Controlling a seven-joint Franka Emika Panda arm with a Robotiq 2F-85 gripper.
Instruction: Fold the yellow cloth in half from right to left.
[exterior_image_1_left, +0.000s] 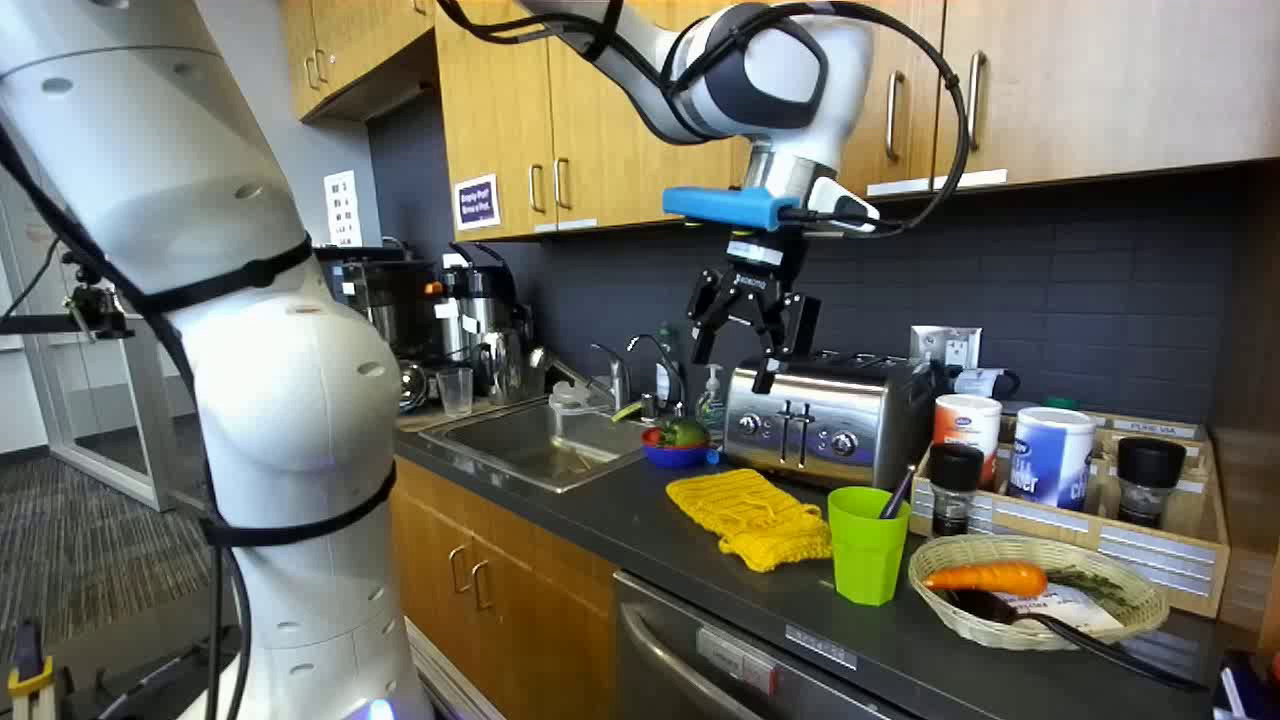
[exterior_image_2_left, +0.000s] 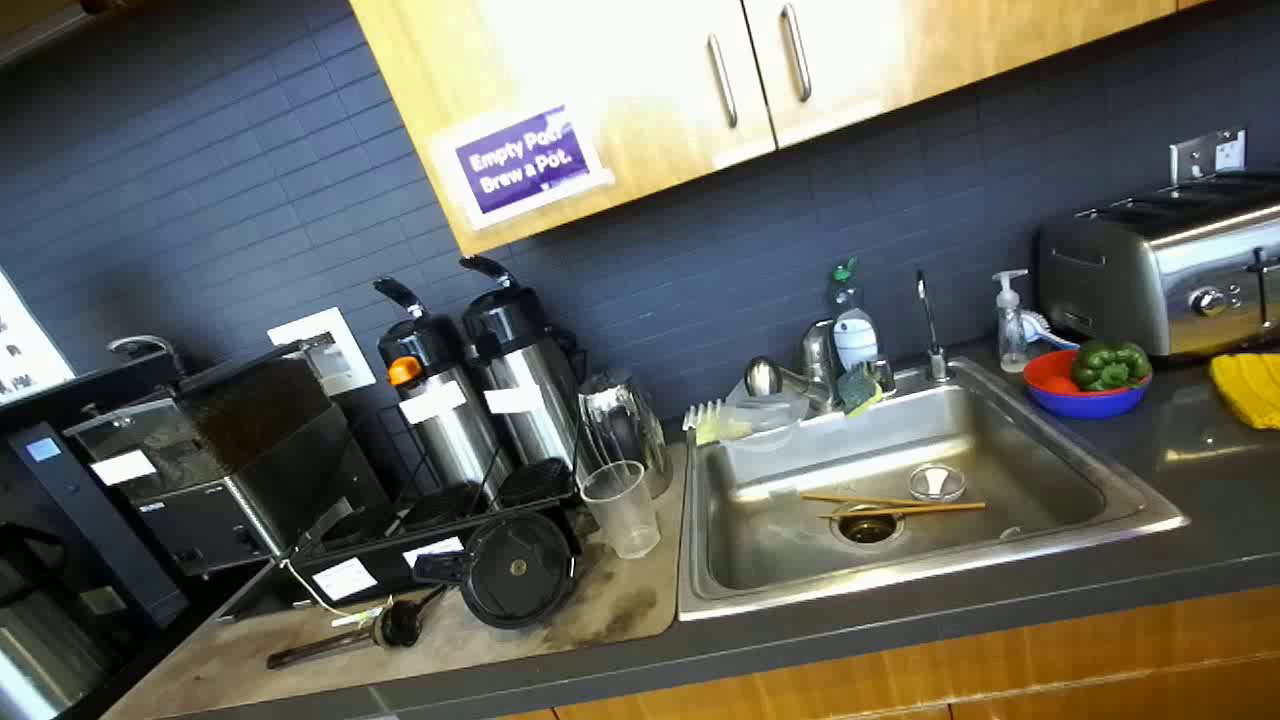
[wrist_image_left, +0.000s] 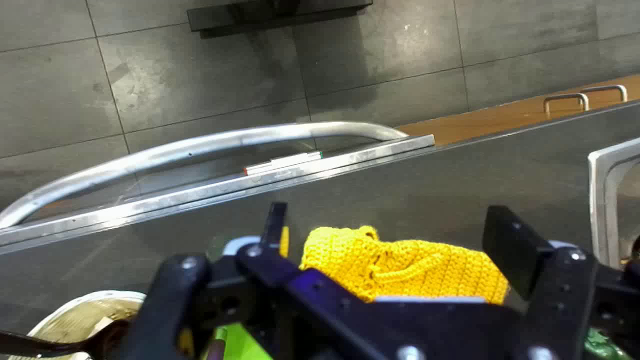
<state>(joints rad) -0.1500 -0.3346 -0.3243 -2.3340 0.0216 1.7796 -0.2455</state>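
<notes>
Wrist view has the black two-finger gripper (wrist_image_left: 391, 225) spread wide, holding nothing, hanging well above the yellow knitted cloth (wrist_image_left: 425, 282). Cloth's lying on the dark grey counter (exterior_image_1_left: 625, 510), between the front edge and the shiny steel toaster (exterior_image_1_left: 825, 410) nearer the back edge, with a lime-green faceted cup (exterior_image_1_left: 866, 550) just beside its rumpled end. Can't tell if part of it's doubled over already. My guess: light, floppy, thick enough to pinch, grippy rather than slippery, no way you'd break it, though that bumpy, chunky knit could well snag. I'd grab the cup-side end at its corner nearest the counter's front edge, and watch that cup.
</notes>
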